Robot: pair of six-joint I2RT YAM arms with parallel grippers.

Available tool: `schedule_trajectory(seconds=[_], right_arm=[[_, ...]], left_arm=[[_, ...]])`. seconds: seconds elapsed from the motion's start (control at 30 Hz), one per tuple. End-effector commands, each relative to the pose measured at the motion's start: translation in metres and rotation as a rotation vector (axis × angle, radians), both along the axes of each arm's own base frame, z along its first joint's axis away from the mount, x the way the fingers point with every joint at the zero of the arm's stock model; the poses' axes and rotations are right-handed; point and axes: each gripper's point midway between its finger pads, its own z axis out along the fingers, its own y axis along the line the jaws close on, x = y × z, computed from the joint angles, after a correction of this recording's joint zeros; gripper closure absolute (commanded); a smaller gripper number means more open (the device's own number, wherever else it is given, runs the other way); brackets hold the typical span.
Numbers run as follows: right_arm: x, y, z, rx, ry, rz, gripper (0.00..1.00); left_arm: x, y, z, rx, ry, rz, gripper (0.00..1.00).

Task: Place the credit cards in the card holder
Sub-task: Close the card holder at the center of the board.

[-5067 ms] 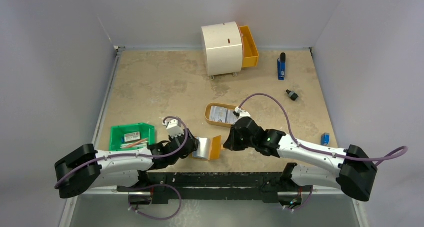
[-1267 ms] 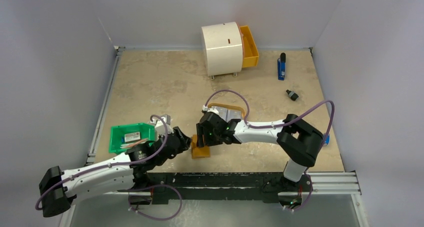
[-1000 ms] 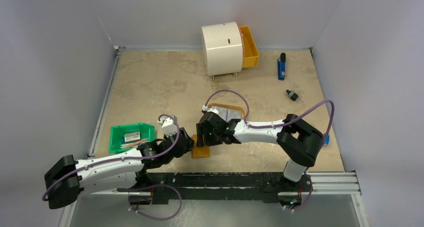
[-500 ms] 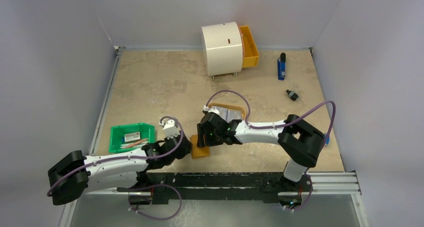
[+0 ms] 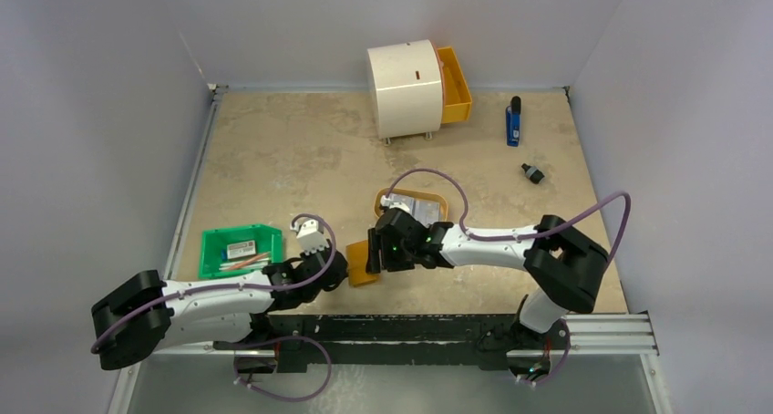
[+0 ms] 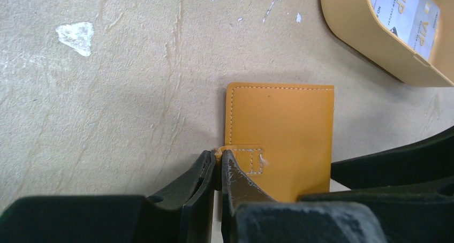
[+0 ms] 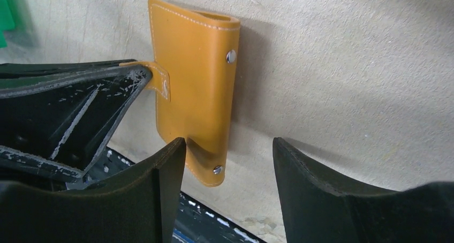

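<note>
The card holder [image 5: 361,262] [image 6: 281,130] [image 7: 193,88] is a tan leather wallet lying folded shut near the table's front edge. My left gripper [image 5: 341,269] [image 6: 218,156] is shut on the small stitched strap tab at the holder's left edge. From the right, my right gripper [image 5: 377,253] [image 7: 229,142] hangs open at the holder's near corner, one finger [image 7: 166,168] against the leather and the other over bare table. The credit cards [image 5: 419,204] [image 6: 407,13], pale with grey-blue print, lie in a tan tray [image 5: 379,209] [image 6: 364,34] just behind the holder.
A green bin [image 5: 239,250] with small items sits at the front left, beside the left arm. At the back stands a white round drawer unit [image 5: 404,87] with an orange drawer [image 5: 454,86] pulled out. A blue tool [image 5: 513,122] and a small black part [image 5: 532,172] lie at the back right.
The left gripper's jaws have closed onto the holder's strap tab. The right arm has shifted slightly left and down, and its gripper has opened.
</note>
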Motion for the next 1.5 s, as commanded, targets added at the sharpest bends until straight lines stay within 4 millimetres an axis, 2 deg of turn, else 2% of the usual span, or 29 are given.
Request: schedule_trajectory(seconds=[0.0,0.13,0.4,0.9,1.07,1.2,1.27,1.33,1.43,1.47], right_arm=[[0.000,0.009,0.012,0.075,0.010,-0.013,0.37],[-0.001,0.014,0.014,0.160,0.058,-0.017,0.37],[-0.002,0.010,0.005,0.282,0.131,-0.031,0.40],[-0.007,0.026,0.000,0.326,0.166,0.051,0.56],[-0.006,0.030,-0.001,0.332,0.170,0.061,0.69],[-0.002,0.032,0.005,0.344,0.135,0.068,0.87],[0.007,0.032,0.015,0.336,0.075,0.059,0.95],[0.008,0.030,0.029,0.312,0.032,0.070,1.00],[0.011,0.016,0.055,0.251,-0.053,0.082,1.00],[0.012,0.006,0.062,0.203,-0.080,0.082,1.00]], left_arm=[[-0.007,0.015,-0.022,0.068,0.037,0.006,0.97],[-0.007,0.014,-0.023,0.067,0.040,0.005,0.98],[-0.008,0.012,-0.028,0.061,0.047,0.006,0.98],[-0.008,0.010,-0.030,0.049,0.053,0.006,0.98],[-0.009,0.010,-0.031,0.041,0.056,0.005,0.99],[-0.010,0.011,-0.030,0.044,0.059,0.005,0.99],[-0.009,0.011,-0.023,0.039,0.052,0.007,0.99],[-0.007,0.011,-0.007,0.033,0.035,0.013,0.97],[0.002,0.012,0.041,-0.002,-0.033,0.031,0.82],[0.007,0.010,0.073,-0.045,-0.082,0.039,0.74]])
